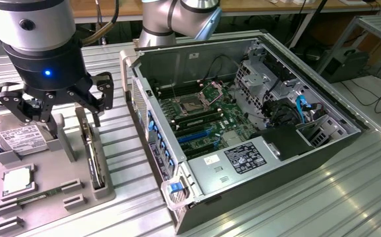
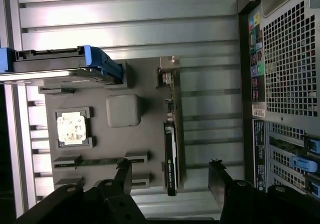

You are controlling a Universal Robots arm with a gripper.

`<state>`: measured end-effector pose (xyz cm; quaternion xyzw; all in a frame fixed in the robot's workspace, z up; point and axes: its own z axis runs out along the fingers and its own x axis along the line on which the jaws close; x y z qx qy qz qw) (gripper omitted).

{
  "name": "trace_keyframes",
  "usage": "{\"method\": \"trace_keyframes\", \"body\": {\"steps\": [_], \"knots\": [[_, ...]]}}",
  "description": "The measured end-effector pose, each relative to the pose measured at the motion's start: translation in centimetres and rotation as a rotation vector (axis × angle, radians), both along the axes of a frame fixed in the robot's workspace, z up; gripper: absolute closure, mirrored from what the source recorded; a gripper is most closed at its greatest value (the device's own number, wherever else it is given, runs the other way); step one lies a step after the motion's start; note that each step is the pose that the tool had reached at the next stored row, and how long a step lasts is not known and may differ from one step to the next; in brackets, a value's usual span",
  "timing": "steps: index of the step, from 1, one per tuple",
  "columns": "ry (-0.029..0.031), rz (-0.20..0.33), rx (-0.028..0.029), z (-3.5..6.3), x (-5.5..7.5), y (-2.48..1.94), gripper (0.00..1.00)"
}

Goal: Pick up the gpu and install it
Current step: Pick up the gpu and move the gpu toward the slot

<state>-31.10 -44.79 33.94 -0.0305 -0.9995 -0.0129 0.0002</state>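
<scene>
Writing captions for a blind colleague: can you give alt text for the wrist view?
The open tool hangs above a grey tray, its fingers framing the gpu that stands on edge there. The tray also holds a hard drive, a chip and a memory stick.

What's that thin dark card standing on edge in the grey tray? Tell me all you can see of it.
That is the gpu: a long, thin, dark circuit card with a silvery metal bracket at one end. It stands on its long edge in a slot of the grey tray, beside the open computer case, not yet installed. The open gripper hangs above it, fingers either side, not touching.
</scene>
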Motion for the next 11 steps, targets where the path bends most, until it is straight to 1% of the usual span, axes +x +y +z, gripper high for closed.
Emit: {"method": "trace_keyframes", "body": {"steps": [4, 11], "knots": [[0.0001, 0.0, -0.0001, -0.53, 0.0, 0.0, 0.28], [-0.0008, 0.0, -0.0001, -0.79, 0.0, -0.01, 0.28]]}}
